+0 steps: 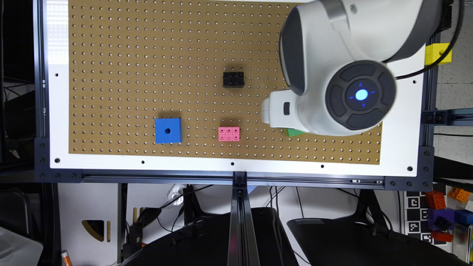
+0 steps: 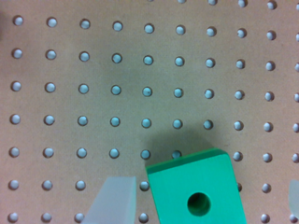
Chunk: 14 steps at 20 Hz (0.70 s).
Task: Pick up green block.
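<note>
Jaws apart, above your green block (image 2: 196,191), fingers not yet down around it. Block sits on the pegboard bench (image 1: 147,55), right of the pink brick (image 1: 228,133); blue cube (image 1: 168,130) far left.

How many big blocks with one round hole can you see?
3: the blue block on the exterior view's left, the green block mostly hidden under the arm, the yellow block beyond the board's far right edge. More may be hidden.
</note>
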Motion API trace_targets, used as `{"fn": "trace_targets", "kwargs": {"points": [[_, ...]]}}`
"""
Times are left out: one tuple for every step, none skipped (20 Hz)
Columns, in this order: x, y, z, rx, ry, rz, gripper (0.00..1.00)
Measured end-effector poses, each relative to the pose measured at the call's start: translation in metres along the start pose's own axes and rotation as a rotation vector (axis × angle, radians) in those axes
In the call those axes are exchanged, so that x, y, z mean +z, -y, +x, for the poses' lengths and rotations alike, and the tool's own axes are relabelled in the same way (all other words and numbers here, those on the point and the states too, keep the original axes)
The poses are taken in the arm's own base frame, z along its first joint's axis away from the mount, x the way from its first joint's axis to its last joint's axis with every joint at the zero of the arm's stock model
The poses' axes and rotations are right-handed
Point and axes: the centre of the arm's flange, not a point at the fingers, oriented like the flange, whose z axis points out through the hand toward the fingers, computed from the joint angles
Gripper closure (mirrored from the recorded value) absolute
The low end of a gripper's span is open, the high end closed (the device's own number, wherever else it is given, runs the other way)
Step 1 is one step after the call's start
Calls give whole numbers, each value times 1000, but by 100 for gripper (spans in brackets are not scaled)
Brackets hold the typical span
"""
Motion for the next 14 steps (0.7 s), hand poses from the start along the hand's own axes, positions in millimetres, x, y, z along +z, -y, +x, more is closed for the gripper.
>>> {"fn": "trace_targets", "kwargs": {"points": [[0, 0, 0, 0, 0, 1, 0], [-1, 0, 0, 0, -1, 2, 0], [-1, 1, 0, 0, -1, 2, 0], [1, 0, 0, 0, 0, 0, 0], [5, 0, 0, 1, 4, -3, 0], [12, -1, 1, 1, 6, -5, 0], [20, -2, 1, 0, 7, -5, 0], [27, -2, 2, -1, 7, -3, 0], [33, -3, 2, -1, 7, -3, 0], [36, -3, 2, -1, 7, -1, 0], [36, -3, 2, -1, 7, -1, 0], [36, -3, 3, -1, 6, 0, 0], [36, -3, 3, -1, 6, 0, 0], [36, -3, 3, -1, 6, 0, 0]]}}
